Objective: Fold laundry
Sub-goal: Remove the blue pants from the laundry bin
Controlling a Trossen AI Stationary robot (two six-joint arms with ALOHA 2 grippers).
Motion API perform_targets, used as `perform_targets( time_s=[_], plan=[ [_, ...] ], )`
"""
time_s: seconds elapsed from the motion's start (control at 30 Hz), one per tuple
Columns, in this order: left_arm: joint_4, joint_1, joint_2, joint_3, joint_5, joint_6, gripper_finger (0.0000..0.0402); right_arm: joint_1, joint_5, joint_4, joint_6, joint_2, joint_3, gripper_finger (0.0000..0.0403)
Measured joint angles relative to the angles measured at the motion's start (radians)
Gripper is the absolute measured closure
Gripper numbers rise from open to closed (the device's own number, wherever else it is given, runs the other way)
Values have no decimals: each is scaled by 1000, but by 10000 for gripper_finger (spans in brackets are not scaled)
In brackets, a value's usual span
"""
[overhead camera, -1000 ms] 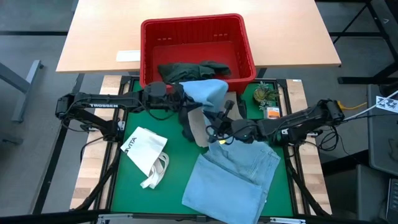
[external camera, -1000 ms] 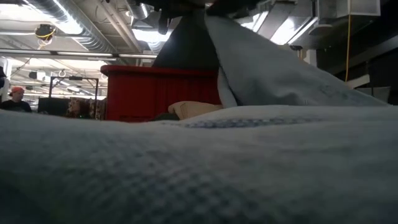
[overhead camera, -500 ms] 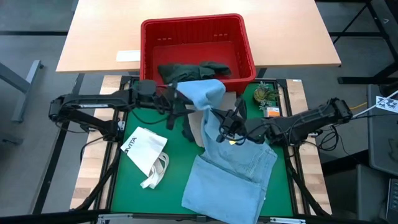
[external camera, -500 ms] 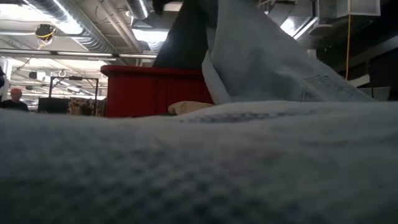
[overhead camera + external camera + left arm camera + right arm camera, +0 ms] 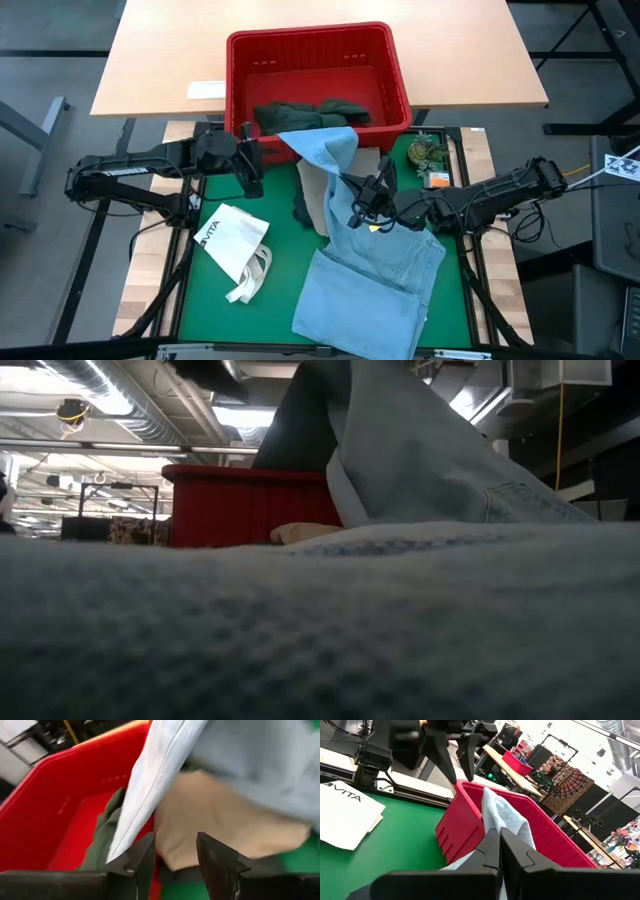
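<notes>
Denim-like light blue cloth garment [image 5: 375, 275] lies on the green worktop [image 5: 275, 285], one end draped up onto the red plastic basket [image 5: 240, 60]. High view: right gripper [image 5: 357, 208] closed on that cloth; left gripper [image 5: 252, 165] apart from it. Left wrist view: left jaws parted, empty, beside the beige cloth piece [image 5: 210, 825]. Risk: one-sided pulling may drag the beige piece along.
</notes>
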Motion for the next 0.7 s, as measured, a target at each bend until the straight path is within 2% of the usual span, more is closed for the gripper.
perform_targets(
  time_s=[0.17, 0.27, 0.53, 0.7],
  plan=[
    [-26, 46, 59, 0, -82, 26, 262, 0, 0, 0, 1, 0, 0, 402],
    [-22, 95, 98, 0, -93, 29, 262, 0, 0, 0, 1, 0, 0, 402],
    [64, 236, 224, 0, -88, 52, 262, 0, 0, 0, 2, 0, -1, 402],
    [116, 287, 259, 0, -14, 51, 267, 0, -1, 0, 2, 0, -1, 402]
  ],
)
